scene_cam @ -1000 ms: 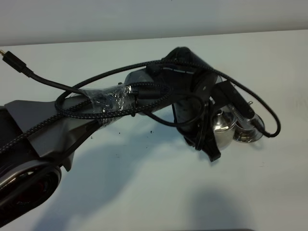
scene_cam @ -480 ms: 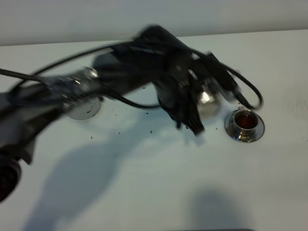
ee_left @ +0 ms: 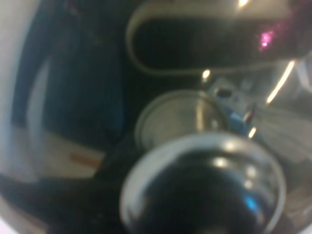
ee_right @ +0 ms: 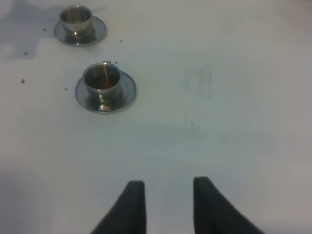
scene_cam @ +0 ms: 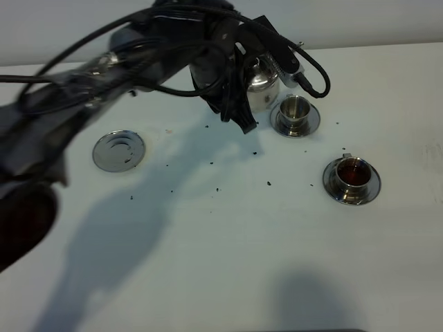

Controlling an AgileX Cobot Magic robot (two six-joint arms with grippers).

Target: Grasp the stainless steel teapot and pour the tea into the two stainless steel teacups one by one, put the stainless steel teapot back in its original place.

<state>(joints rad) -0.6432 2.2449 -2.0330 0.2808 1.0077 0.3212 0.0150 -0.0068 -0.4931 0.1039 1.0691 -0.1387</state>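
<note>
Landmark: the coaster disc [scene_cam: 119,150], bare and flat on the white table [scene_cam: 221,277].

Right of the coaster, we note dark specks [scene_cam: 268,183] dotted over the table.

Well right of the coaster and farther back, the left gripper [scene_cam: 242,104] is clamped on the teapot [scene_cam: 263,86], its arm reaching across from the left. The teapot is off the coaster and well apart from it. It looks roughly upright. We cannot tell whether its base touches the table. The left wrist view is blurred, filled by the pot's lid and loop handle.

Farther right of the coaster, just beside the teapot, the empty teacup [scene_cam: 295,108] sits on its saucer [scene_cam: 309,122].

Farthest right of the coaster and nearer the front, the filled teacup [scene_cam: 339,181] holds dark reddish tea [scene_cam: 355,173].

The right gripper [ee_right: 169,183] shows only in its own wrist view. Its fingers stand slightly apart with nothing between them, over bare table. We cannot place it against the coaster.
</note>
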